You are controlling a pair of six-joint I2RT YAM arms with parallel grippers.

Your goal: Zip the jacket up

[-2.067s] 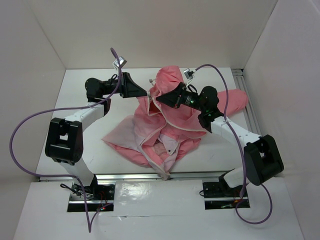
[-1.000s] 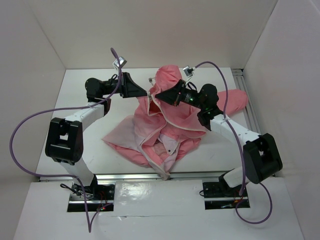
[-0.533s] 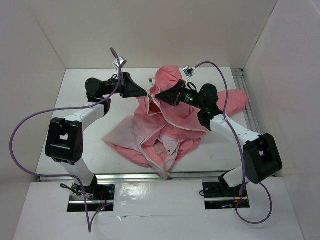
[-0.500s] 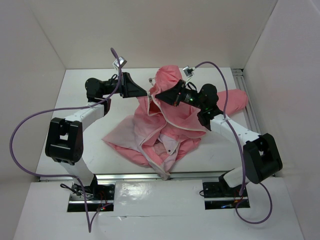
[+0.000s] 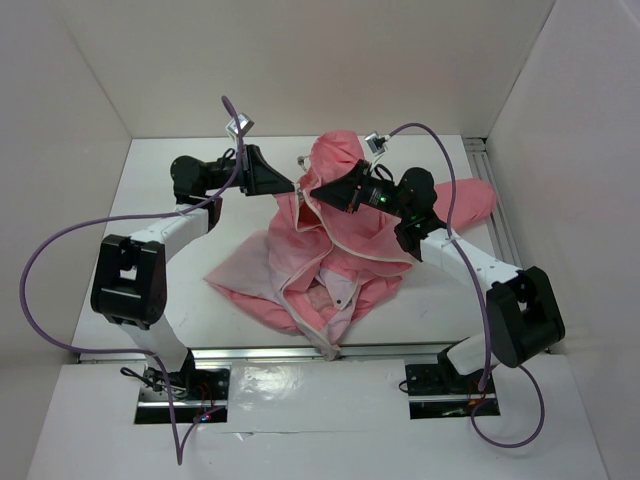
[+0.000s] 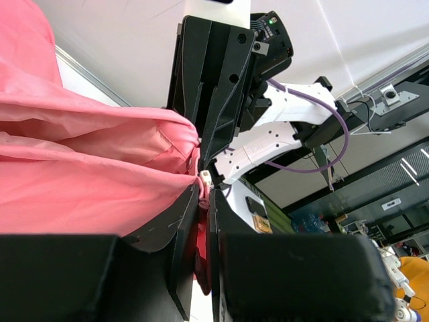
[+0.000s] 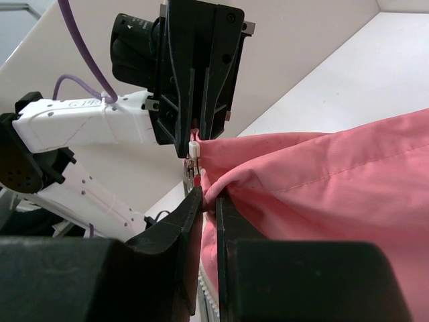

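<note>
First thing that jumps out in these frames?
The salmon-pink jacket lies crumpled and unzipped across the middle of the white table, with its pale lining showing at the near side. At its far edge the left end effector and the right end effector meet tip to tip. Each pinches a raised fold of fabric, with what looks like a white zipper pull between them.
</note>
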